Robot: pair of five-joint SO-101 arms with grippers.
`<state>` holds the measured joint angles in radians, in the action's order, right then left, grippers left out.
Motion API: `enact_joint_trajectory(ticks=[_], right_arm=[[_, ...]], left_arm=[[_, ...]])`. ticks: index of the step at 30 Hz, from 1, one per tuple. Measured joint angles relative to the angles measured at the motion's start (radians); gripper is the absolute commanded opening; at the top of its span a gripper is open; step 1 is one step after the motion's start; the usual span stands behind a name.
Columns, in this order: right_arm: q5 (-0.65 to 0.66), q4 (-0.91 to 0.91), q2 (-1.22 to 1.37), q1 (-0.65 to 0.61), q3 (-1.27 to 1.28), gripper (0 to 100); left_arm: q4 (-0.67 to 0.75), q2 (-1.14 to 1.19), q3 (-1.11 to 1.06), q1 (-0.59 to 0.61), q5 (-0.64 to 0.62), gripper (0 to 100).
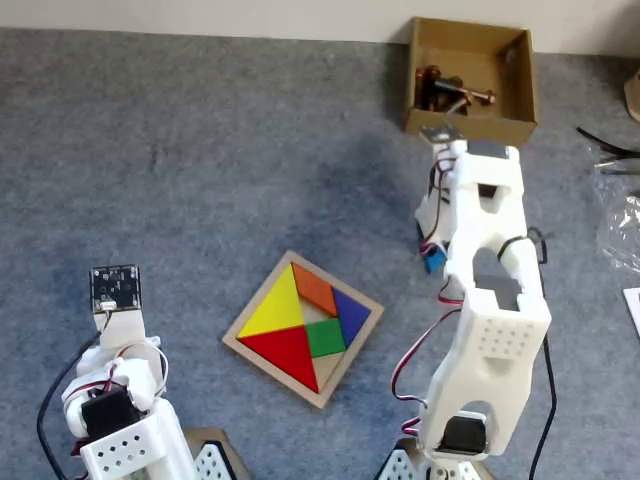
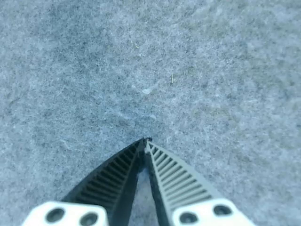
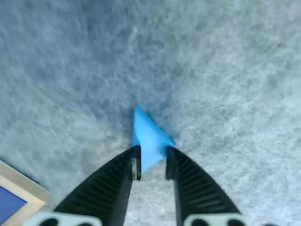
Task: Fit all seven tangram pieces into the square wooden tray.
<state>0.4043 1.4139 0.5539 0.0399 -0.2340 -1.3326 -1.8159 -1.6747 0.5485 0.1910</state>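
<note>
1. 5 pieces (image 1: 275,310) lie in the tray (image 1: 257,296);
2. right gripper (image 3: 150,162), arm stretched forward, pinches the light blue triangle (image 3: 148,136) right of the tray;
3. left gripper (image 2: 146,141) closed, arm folded back over carpet (image 2: 141,56).

A grey-blue, felt-like fabric surface (image 1: 200,150) is seen across the whole high view. At 12 o'clock it is bordered by a pale cream wall (image 1: 200,14). An open brown cardboard box (image 1: 500,128) is set at 1 o'clock against the wall, and crumpled clear plastic (image 1: 622,228) is seen at 3 o'clock.
</note>
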Motion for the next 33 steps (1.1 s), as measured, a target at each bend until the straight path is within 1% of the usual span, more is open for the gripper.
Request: enact_joint_trajectory(ticks=[15, 21, 27, 33], right_arm=[[0.009, 0.009, 0.009, 0.032, 0.002, 14.5], [0.009, 0.009, 0.011, -0.017, 0.002, 14.5], [-0.038, 0.008, 0.014, -0.075, 0.005, 14.5], [-0.04, -0.002, 0.014, -0.084, 0.025, 14.5]], left_arm=[[0.0, 0.0, 0.0, 0.0, 0.0, 1], [0.0, 0.0, 0.0, 0.0, 0.0, 1], [0.0, 0.0, 0.0, 0.0, 0.0, 1], [0.0, 0.0, 0.0, 0.0, 0.0, 1]])
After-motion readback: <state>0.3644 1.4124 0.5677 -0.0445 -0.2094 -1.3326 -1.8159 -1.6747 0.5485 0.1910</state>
